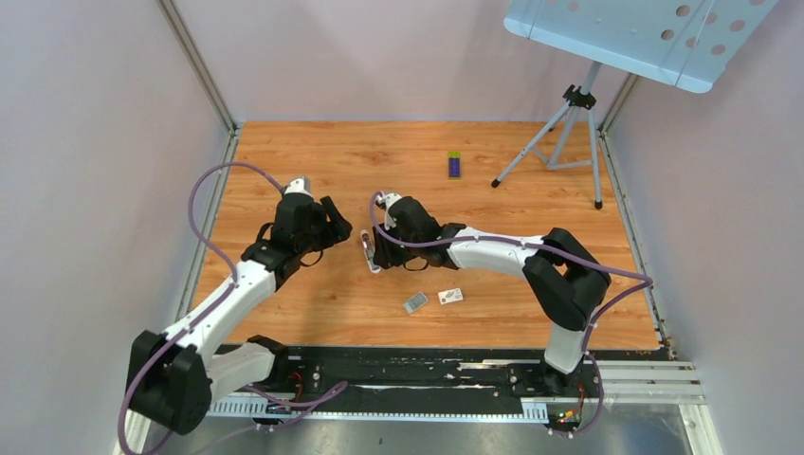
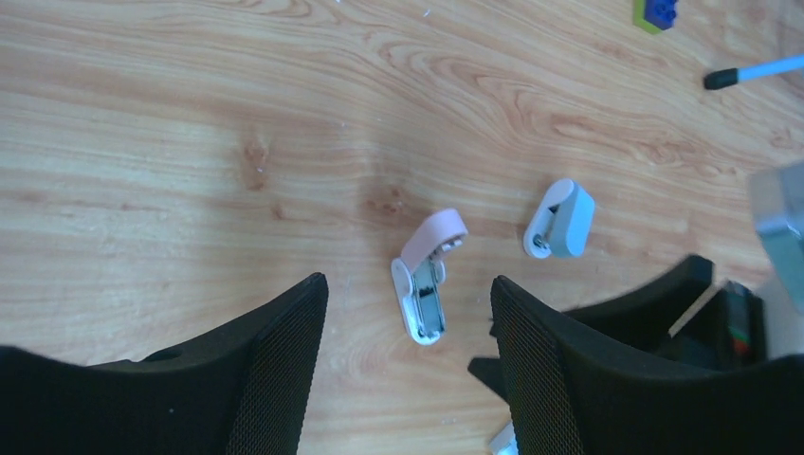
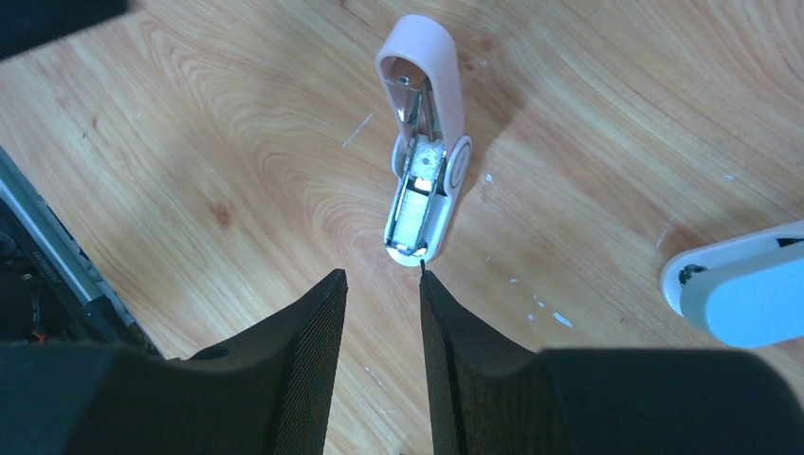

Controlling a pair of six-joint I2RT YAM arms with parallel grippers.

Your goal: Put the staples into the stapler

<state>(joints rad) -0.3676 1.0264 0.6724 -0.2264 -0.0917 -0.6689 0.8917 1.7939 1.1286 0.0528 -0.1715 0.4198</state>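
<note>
While the staples (image 1: 415,302) lie near the front edge of the counter (image 1: 379,152), the left gripper (image 2: 408,282) stands wide apart and the right gripper (image 3: 382,276) narrowly apart, empty, facing the open stapler (image 3: 422,142); its magazine contents are indistinct.

The arms (image 1: 232,289) are white with black joints (image 1: 569,284), purple cables (image 1: 193,204) and black textured jaws.

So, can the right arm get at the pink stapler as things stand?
Probably yes: the stapler lies open just ahead of its fingers, with only bare wood between them.
</note>
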